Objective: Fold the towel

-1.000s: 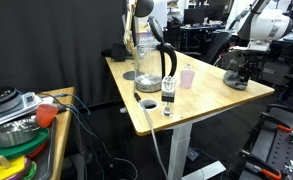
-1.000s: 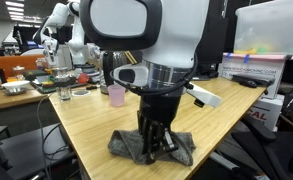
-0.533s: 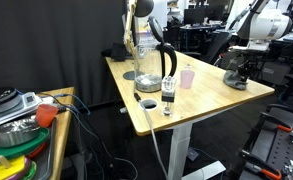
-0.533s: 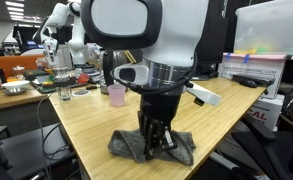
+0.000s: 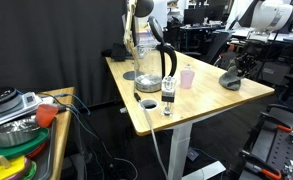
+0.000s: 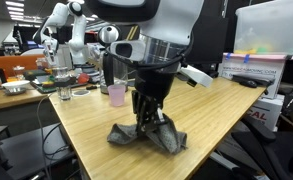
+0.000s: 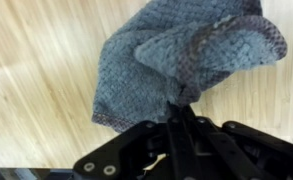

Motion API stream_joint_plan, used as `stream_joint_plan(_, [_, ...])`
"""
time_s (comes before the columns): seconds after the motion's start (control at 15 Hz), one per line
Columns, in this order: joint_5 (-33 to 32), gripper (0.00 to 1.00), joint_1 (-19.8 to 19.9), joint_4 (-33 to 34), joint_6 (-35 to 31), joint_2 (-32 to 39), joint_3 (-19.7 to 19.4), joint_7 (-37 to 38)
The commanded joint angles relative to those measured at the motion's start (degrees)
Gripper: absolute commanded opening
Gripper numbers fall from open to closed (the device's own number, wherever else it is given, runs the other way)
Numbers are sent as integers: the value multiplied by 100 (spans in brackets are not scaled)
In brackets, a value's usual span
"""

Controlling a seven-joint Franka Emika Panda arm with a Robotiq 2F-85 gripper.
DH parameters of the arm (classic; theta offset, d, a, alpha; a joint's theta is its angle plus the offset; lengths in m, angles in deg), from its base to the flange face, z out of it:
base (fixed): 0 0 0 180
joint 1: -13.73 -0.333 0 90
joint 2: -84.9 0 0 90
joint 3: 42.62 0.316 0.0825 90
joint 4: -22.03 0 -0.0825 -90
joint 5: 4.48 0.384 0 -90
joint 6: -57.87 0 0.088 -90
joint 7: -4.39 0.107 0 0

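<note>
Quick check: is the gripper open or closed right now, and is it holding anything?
Gripper: closed, holding the towel by a pinched-up part.

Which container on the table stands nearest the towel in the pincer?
The small pink cup. It is the only pink vessel and stands by itself between the black kettle and the towel; the other containers stand farther off.
</note>
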Motion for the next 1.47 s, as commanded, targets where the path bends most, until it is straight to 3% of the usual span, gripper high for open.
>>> stream_joint_plan(0.0, [2, 8, -113, -49, 576, -367, -138, 0])
stream_joint_plan(0.2, [-14, 12, -184, -22, 887, -384, -201, -1])
stream_joint_plan(0.53, [1, 5, -294, 2, 1214, -262, -310, -2])
stream_joint_plan(0.87, [-3, 8, -602, -50, 1783, -294, -604, -3])
stream_joint_plan(0.93, [-8, 13, -701, -64, 1877, -299, -684, -3])
stream_joint_plan(1.0, [4, 31, -819, -68, 1994, -283, -800, -3])
stream_joint_plan(1.07, [5, 27, -922, -85, 2052, -284, -886, -3])
stream_joint_plan(1.2, [28, 7, -1126, -91, 2146, -221, -1091, -3])
stream_joint_plan(1.4, [54, 0, -1379, -96, 2261, -144, -1374, -3])
